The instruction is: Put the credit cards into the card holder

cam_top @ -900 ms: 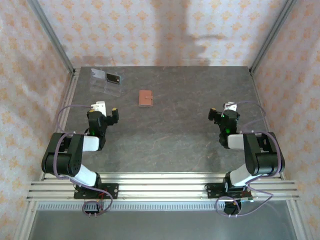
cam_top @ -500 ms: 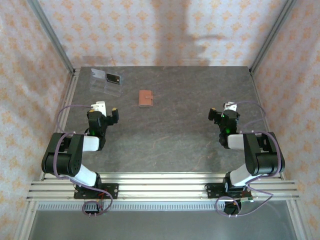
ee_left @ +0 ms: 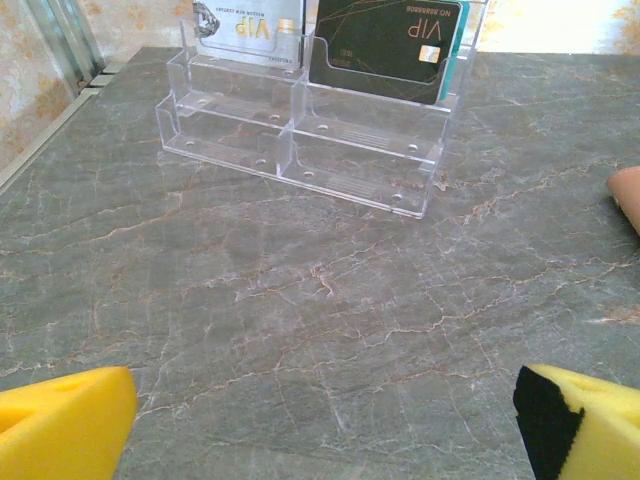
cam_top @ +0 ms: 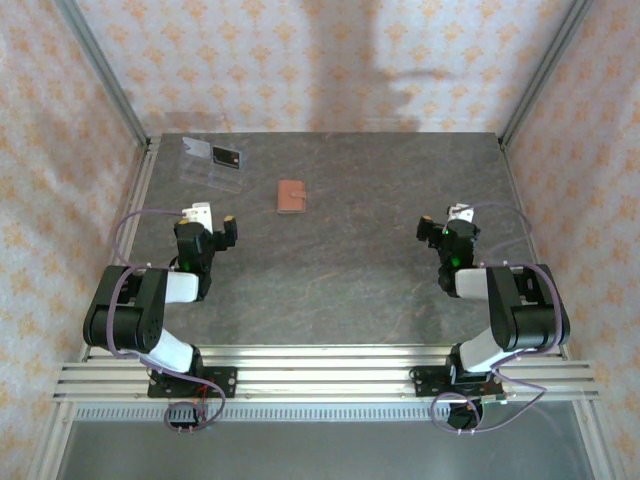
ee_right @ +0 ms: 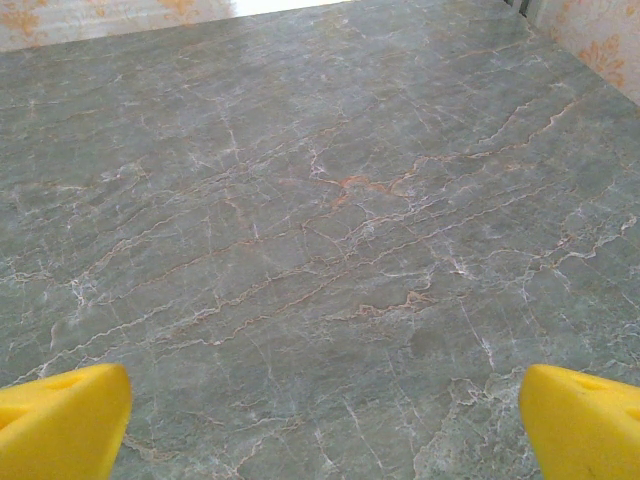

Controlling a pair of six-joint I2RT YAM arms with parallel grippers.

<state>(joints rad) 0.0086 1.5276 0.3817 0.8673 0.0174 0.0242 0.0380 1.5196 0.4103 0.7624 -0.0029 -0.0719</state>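
Stand (ee_left: pixel 330 165) holds black card (ee_left: pixel 385 40), pale card (ee_left: pixel 250 25), seemingly upright.

Grey marble-veined desk (cam_top: pixel 340 300) enclosed by three walls (cam_top: pixel 250 60) papered in pale orange floral motif; aluminium corner posts (cam_top: pixel 100 75); soft shadows on the rear wall.

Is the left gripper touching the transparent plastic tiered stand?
Apart. The left wrist view shows bare grey marble table between the open left gripper and the transparent plastic tiered stand.

black card (ee_left: pixel 385 45), pale card (ee_left: pixel 250 22), brown card holder (cam_top: pixel 291 196)
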